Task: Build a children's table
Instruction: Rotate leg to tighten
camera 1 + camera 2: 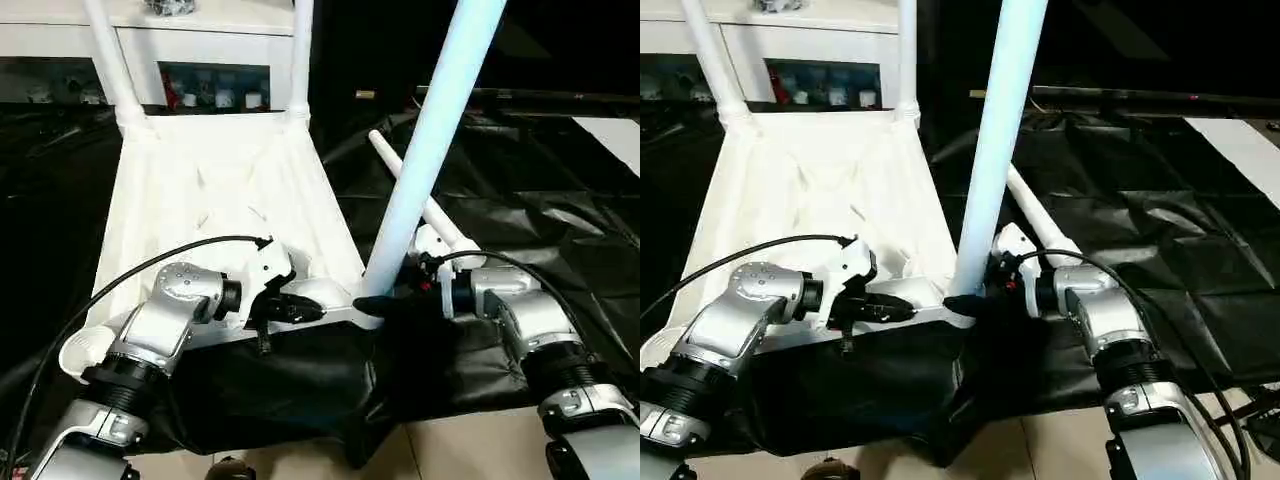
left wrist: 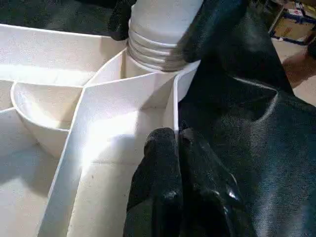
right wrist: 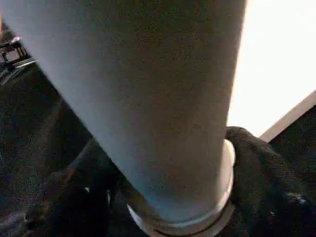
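The children's table top [image 1: 200,190] lies upside down on a black sheet, ribs facing up. Two white legs [image 1: 110,60] [image 1: 300,60] stand in its far corner sockets. A third leg [image 1: 425,150] stands upright in the near right socket, its threaded end [image 2: 158,44] at the socket mouth. My right gripper [image 1: 385,303] is closed around that leg's base, one black finger [image 3: 266,168] on each side. My left gripper [image 2: 175,138] is shut on the top's near rim [image 2: 170,98] beside that socket. A fourth leg [image 1: 430,205] lies on the sheet behind my right wrist.
A white cabinet [image 1: 200,40] with glass doors stands right behind the table top. The black sheet [image 1: 520,200] covers the floor to the right and front. Pale floor tiles [image 1: 450,450] show at the near edge. A white panel [image 1: 615,135] lies at far right.
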Robot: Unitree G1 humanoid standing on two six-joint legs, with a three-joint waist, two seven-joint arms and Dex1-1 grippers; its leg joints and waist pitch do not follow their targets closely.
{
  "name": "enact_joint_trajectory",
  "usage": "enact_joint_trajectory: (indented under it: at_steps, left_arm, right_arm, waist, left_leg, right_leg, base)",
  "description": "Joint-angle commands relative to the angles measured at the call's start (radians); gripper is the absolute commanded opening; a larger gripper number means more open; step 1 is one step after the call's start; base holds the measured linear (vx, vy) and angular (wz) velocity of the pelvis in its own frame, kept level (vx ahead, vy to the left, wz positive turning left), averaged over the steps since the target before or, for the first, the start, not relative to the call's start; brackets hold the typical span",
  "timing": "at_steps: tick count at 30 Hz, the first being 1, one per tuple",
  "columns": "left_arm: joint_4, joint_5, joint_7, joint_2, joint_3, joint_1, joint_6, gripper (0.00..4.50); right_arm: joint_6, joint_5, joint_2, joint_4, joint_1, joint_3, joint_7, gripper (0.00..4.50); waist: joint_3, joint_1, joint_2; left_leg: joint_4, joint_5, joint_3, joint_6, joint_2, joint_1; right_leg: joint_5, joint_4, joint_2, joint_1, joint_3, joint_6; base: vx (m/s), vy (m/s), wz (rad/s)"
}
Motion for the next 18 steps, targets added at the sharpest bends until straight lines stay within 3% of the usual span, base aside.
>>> enact_joint_trajectory:
  at_steps: [1, 6, 7, 9, 11, 13, 15, 16, 18]
  left_arm:
    - [-0.029, -0.033, 0.084, -0.076, 0.005, -0.043, -0.033, 0.0]
    - [-0.062, -0.023, 0.181, -0.123, 0.022, -0.032, -0.003, 0.0]
    - [-0.1, -0.005, 0.254, -0.155, 0.025, -0.018, 0.043, 0.0]
    - [-0.124, 0.005, 0.295, -0.174, 0.025, -0.008, 0.072, 0.0]
    - [-0.151, 0.029, 0.373, -0.208, 0.028, 0.003, 0.121, 0.0]
    - [-0.16, 0.032, 0.392, -0.218, 0.027, 0.007, 0.132, 0.0]
    - [-0.173, 0.034, 0.412, -0.233, 0.027, 0.012, 0.143, 0.0]
    - [-0.199, 0.033, 0.438, -0.254, 0.018, 0.025, 0.16, 0.0]
    - [-0.204, 0.032, 0.44, -0.257, 0.015, 0.028, 0.161, 0.0]
  right_arm:
    - [0.0, -0.013, 0.078, 0.01, 0.004, 0.053, -0.055, 2.88]
    - [-0.028, -0.07, 0.141, 0.127, -0.034, 0.022, -0.291, 2.75]
    - [-0.025, -0.072, 0.193, 0.216, -0.073, -0.019, -0.448, 2.74]
    - [-0.019, -0.067, 0.223, 0.263, -0.096, -0.044, -0.533, 2.73]
    - [-0.015, -0.058, 0.263, 0.326, -0.132, -0.083, -0.667, 2.72]
    - [-0.016, -0.053, 0.275, 0.344, -0.142, -0.095, -0.695, 2.72]
    - [-0.021, -0.047, 0.287, 0.36, -0.151, -0.104, -0.71, 3.26]
    - [-0.039, -0.039, 0.308, 0.388, -0.17, -0.111, -0.707, 3.26]
    - [-0.04, -0.036, 0.312, 0.392, -0.173, -0.112, -0.7, 3.49]
  waist:
    - [-0.069, -0.006, 0.005]
    - [-0.064, -0.021, 0.003]
    - [-0.064, -0.027, 0.003]
    - [-0.064, -0.04, 0.003]
    - [-0.057, -0.055, 0.004]
    - [-0.06, -0.061, -0.002]
    - [-0.06, -0.062, 0.002]
    - [-0.06, -0.062, -0.005]
    - [-0.059, -0.061, 0.001]
  left_leg:
    - [-0.066, -0.186, -0.008, 0.009, 0.017, 0.023]
    - [-0.071, -0.238, -0.012, -0.025, 0.016, 0.024]
    - [-0.071, -0.248, -0.012, -0.031, 0.016, 0.024]
    - [-0.074, -0.251, -0.017, -0.042, 0.015, 0.015]
    - [-0.08, -0.3, -0.02, -0.049, 0.018, 0.018]
    - [-0.074, -0.332, -0.018, -0.043, 0.013, 0.027]
    - [-0.075, -0.328, -0.018, -0.038, 0.014, 0.026]
    - [-0.076, -0.329, -0.017, -0.035, 0.015, 0.027]
    - [-0.077, -0.336, -0.018, -0.033, 0.015, 0.028]
  right_leg:
    - [-0.088, -0.075, -0.05, 0.046, 0.044, -0.224]
    - [-0.215, -0.087, -0.055, 0.042, 0.044, -0.195]
    - [-0.239, -0.089, -0.056, 0.04, 0.045, -0.19]
    - [-0.261, -0.089, -0.056, 0.048, 0.042, -0.183]
    - [-0.315, -0.099, -0.057, 0.04, 0.041, -0.176]
    - [-0.361, -0.105, -0.054, 0.035, 0.043, -0.151]
    - [-0.346, -0.105, -0.051, 0.033, 0.045, -0.146]
    - [-0.335, -0.105, -0.049, 0.033, 0.044, -0.145]
    - [-0.34, -0.107, -0.05, 0.03, 0.044, -0.146]
  base:
    - [0.0, 0.0, 0.0]
    - [0.0, 0.0, 0.0]
    - [0.0, 0.0, 0.0]
    - [0.0, 0.0, 0.0]
    - [0.0, 0.0, 0.0]
    - [0.0, 0.0, 0.0]
    - [0.0, 0.0, 0.0]
    - [0.0, 0.0, 0.0]
    - [0.0, 0.0, 0.0]
